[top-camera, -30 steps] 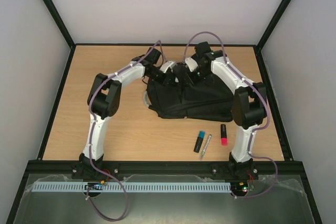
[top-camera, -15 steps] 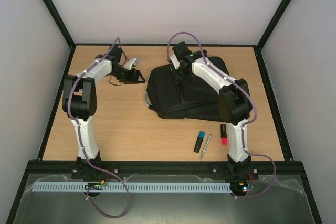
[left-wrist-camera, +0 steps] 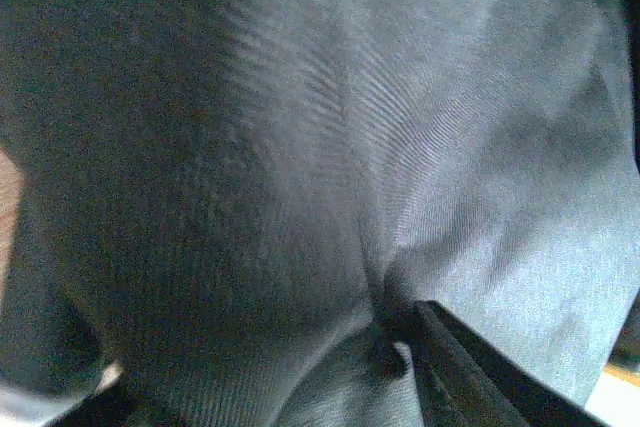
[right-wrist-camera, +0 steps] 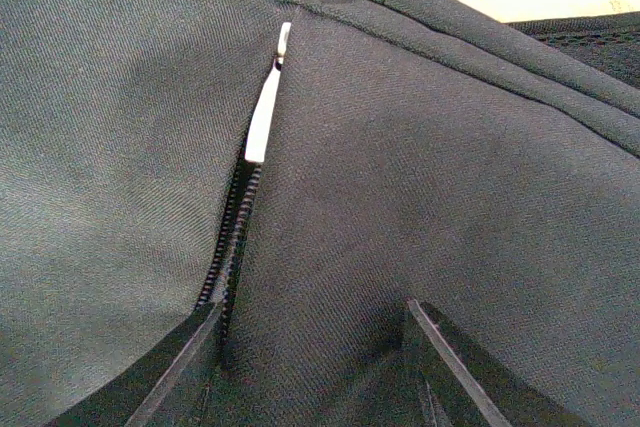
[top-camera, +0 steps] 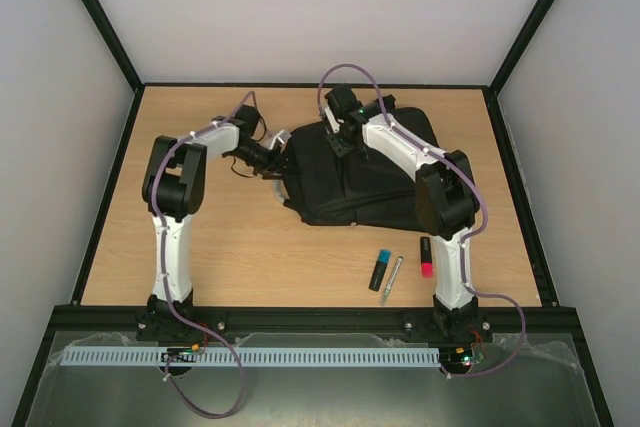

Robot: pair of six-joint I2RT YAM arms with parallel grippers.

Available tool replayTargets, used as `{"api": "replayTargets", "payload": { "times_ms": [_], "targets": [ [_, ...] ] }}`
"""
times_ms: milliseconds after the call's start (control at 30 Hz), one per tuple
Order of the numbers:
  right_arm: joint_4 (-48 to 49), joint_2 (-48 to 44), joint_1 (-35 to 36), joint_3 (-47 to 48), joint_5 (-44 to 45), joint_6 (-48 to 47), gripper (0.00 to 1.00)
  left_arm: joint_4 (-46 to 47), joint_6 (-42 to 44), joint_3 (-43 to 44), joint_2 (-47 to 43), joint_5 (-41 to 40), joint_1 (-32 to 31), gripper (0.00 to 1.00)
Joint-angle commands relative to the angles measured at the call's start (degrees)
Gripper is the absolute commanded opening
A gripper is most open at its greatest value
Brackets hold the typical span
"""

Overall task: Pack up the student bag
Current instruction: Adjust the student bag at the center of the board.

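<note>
Now the large black soft fabric backpack (top-camera: 370,182) lies at the far middle of the light wooden table (top-camera: 220,247). On it, the right gripper (right-wrist-camera: 312,312) sits spread, just beside a flat white zip pull (right-wrist-camera: 266,117). At its left edge, the left gripper (top-camera: 270,160) presses against cloth; spread or pinching, nobody can tell.

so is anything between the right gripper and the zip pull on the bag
Nothing visible does. The right gripper is close over the student bag, jaws apart, and the white zip pull lies just ahead with only bare black fabric between.
</note>
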Motion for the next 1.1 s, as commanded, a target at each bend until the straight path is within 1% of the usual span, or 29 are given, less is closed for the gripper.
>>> {"api": "replayTargets", "payload": {
  "times_ms": [0, 133, 167, 200, 267, 300, 333, 400, 433, 500, 667, 733, 833, 900, 1067],
  "targets": [
    [-2.86, -0.57, -1.00, -1.90, 2.33, 0.22, 0.48, -0.39, -1.12, 3.71, 3.09, 2.47, -3.04, 0.41],
    [-3.10, -1.36, -1.04, -1.87, 1.75, -0.95, 0.47, -1.03, -0.64, 5.76, 0.61, 0.14, -2.13, 0.10],
    [-3.08, -1.49, -1.08, -1.77, 2.01, -1.34, 0.47, -1.04, -0.68, 6.45, -0.83, -0.29, -1.15, 0.04],
    [-2.96, -1.65, -1.17, -1.47, 2.39, -1.82, 0.47, -1.01, -0.64, 7.30, -2.55, -0.44, 0.06, 0.02],
    [-2.80, -2.00, -1.25, 0.02, 2.98, -3.27, 0.48, -1.29, -0.27, 10.37, -6.22, -0.57, 2.86, 0.02],
    [-2.81, -2.33, -1.26, 1.26, 3.30, -4.10, 0.50, -1.55, 0.22, 11.62, -8.09, -0.68, 4.25, 0.02],
    [-2.76, -2.85, -1.26, 2.71, 3.61, -4.81, 0.54, -1.71, 0.64, 12.53, -9.95, -0.64, 5.48, 0.02],
    [-2.46, -3.92, -1.28, 6.17, 3.96, -5.48, 0.64, -1.64, 0.83, 13.39, -13.07, -0.32, 7.45, 0.02],
    [-2.56, -4.50, -1.26, 7.81, 3.57, -5.69, 0.67, -1.68, 0.50, 13.54, -14.25, 0.15, 8.19, 0.02],
    [-3.56, -5.12, -1.26, 11.09, 0.83, -5.41, 0.67, -1.37, 0.08, 12.94, -16.27, 0.50, 9.09, 0.02],
    [-8.17, -6.83, -1.26, 13.77, -17.40, -6.13, 0.70, -0.08, 0.08, 6.84, -18.15, -1.25, 8.84, 0.02],
    [-10.41, -6.99, -1.26, 14.27, -24.76, -6.85, 0.71, 0.28, 0.09, 4.29, -17.91, -3.65, 8.78, 0.02],
    [-12.87, -7.24, -1.24, 13.53, -33.07, -8.04, 0.73, 0.46, 0.22, 0.56, -17.01, -7.35, 8.84, 0.02],
    [-14.12, -7.29, -1.06, 12.43, -34.49, -7.95, 0.73, 1.64, -1.28, -2.50, -17.10, -8.65, 8.76, 0.02],
    [-12.82, -9.61, -0.78, 3.63, -32.15, -7.53, 0.69, 2.96, -2.95, -11.21, -18.41, -9.36, 7.25, 0.04]
  ]
}}
